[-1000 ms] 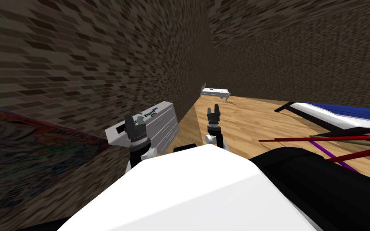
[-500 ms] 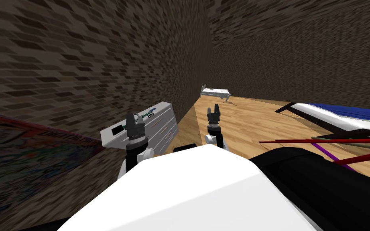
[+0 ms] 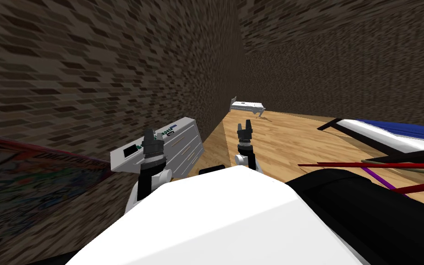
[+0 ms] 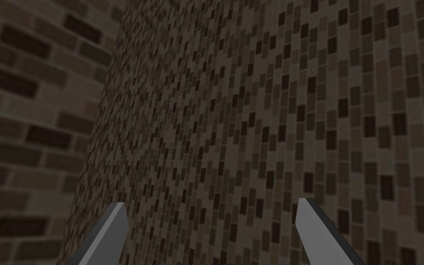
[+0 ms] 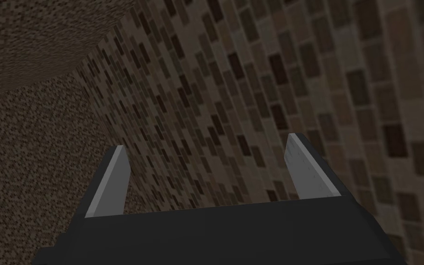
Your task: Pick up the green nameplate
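While both arms are reaching forward, the left gripper (image 3: 150, 134) is hovering in front of a grey chest of drawers (image 3: 186, 149) that is standing against the brick wall (image 3: 91, 69) on my left. Its fingers (image 4: 114, 230) are standing wide apart, gripping nothing and pointing at that wall.

The nameplate (image 3: 169, 130) is lying on the chest's top, towards its far end, just past the left gripper's fingertips as the head view shows it. It is showing as a pale strip with what seems to be green lettering, too small to read. A dark rectangle (image 3: 130, 150) is sitting on the same top, towards the nearer end.

The right gripper (image 3: 244, 123) is hanging over the wooden floor (image 3: 289, 138), well apart from the chest. Its fingers (image 5: 114, 184) are likewise spreading wide and holding nothing.

A small white bed (image 3: 248, 106) is standing far off by the room's corner. A blue-covered bed (image 3: 390, 131) is lying to my right, with red rods (image 3: 367, 164) crossing nearer to me.
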{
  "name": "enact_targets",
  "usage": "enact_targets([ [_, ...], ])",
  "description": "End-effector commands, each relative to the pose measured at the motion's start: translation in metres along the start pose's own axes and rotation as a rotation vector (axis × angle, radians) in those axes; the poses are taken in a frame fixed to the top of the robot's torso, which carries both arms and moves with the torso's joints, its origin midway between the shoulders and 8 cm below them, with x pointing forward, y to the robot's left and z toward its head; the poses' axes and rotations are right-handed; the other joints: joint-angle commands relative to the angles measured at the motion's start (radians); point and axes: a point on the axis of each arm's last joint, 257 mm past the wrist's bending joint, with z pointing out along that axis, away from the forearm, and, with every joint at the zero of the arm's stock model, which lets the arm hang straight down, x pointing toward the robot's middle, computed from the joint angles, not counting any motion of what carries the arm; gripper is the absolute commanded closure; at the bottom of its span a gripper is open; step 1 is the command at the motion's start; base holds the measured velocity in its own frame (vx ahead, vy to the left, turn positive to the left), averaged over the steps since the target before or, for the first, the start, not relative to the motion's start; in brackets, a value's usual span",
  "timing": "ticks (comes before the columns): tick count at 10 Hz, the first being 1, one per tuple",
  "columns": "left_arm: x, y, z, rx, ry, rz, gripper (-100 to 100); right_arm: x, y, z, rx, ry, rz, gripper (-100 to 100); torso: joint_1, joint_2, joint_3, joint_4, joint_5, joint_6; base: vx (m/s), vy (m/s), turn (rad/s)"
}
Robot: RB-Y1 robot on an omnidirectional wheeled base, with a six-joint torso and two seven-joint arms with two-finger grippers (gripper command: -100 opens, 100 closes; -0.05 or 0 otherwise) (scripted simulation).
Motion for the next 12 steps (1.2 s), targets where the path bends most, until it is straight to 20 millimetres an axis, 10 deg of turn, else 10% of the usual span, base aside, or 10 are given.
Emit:
enact_targets([
  [1, -0.001, 0.009, 0.003, -0.032, 0.009, 0.004, -100, 0.000, 0.000, 0.000, 0.000, 0.000, 0.000, 0, 0.000, 0.000, 0.000, 0.000, 0.000, 0.000, 0.040, -0.056, 0.016],
  [12, -0.039, 0.063, 0.030, -0.228, 0.059, 0.038, -100, 0.000, 0.000, 0.000, 0.000, 0.000, 0.000, 0, 0.002, 0.001, 0.000, 0.000, 0.000, 0.000, 0.046, -0.058, 0.034],
])
